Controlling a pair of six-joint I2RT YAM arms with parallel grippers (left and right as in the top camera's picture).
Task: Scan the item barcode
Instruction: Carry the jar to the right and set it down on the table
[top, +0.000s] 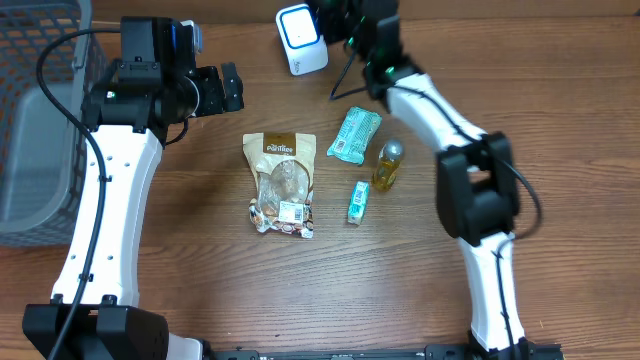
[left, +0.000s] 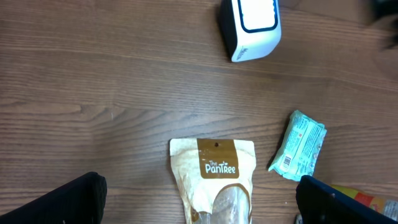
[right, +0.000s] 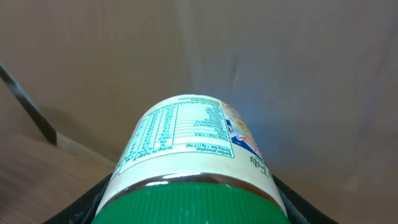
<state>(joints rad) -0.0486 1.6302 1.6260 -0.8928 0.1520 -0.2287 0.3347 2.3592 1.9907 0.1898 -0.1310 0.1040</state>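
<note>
My right gripper (right: 193, 208) is shut on a jar (right: 186, 140) with a green screw lid and a cream label that carries a nutrition table. The jar fills the right wrist view and points away at a plain grey-brown surface. Seen from overhead, that gripper (top: 337, 22) hovers at the table's far edge, just right of the white barcode scanner (top: 300, 38), and the arm hides the jar there. The left gripper (top: 232, 88) is open and holds nothing. It hangs above the top of a tan PanTree pouch (left: 214, 177), with the scanner (left: 250, 28) further ahead.
A teal packet (top: 355, 135), a small yellow bottle (top: 388, 165) and a small teal box (top: 358, 200) lie right of the pouch (top: 281, 183). A grey mesh basket (top: 40, 120) stands at the left edge. A black cable (top: 345, 80) runs down to the right of the scanner.
</note>
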